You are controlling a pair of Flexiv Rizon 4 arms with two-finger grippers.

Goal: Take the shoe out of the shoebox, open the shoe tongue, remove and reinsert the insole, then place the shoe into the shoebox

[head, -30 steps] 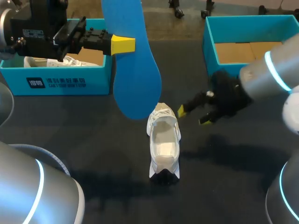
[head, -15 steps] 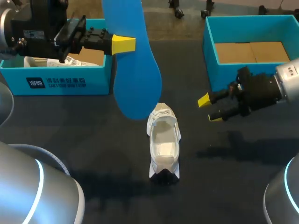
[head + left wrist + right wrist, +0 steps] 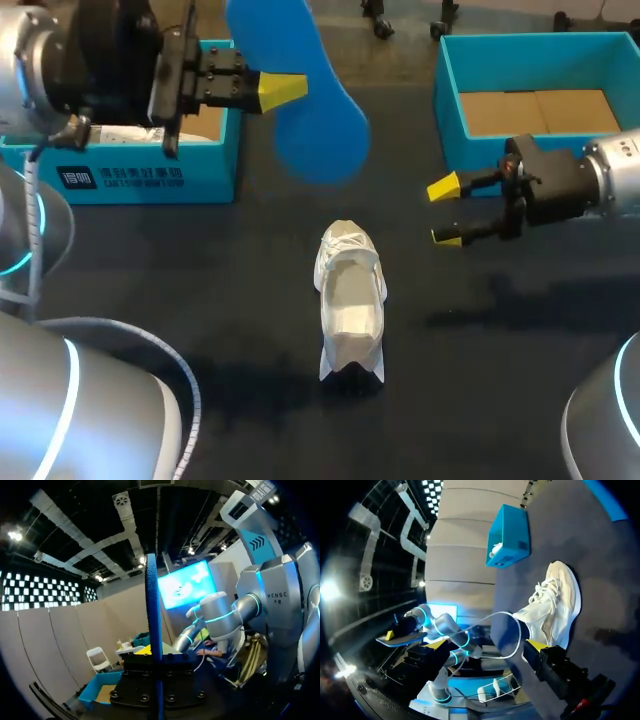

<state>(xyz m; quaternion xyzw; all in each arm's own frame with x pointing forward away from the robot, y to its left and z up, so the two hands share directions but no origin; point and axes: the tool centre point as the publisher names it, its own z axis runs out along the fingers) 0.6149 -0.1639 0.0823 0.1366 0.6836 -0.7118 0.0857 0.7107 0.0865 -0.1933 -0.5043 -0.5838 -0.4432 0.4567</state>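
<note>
Shoe [image 3: 350,300] stands in the middle of the tabletop [image 3: 200,280]; left fingers [image 3: 280,90] pinch the blue insole [image 3: 320,130] above the far edge, right fingers [image 3: 443,187] gape wide, holding nothing.

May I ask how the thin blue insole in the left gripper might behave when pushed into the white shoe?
Probably light: the left gripper holds the thin blue insole by one edge. Edge-on it looks straight, so likely springy, not limp. Being thin, it may buckle inside the white shoe.
</note>
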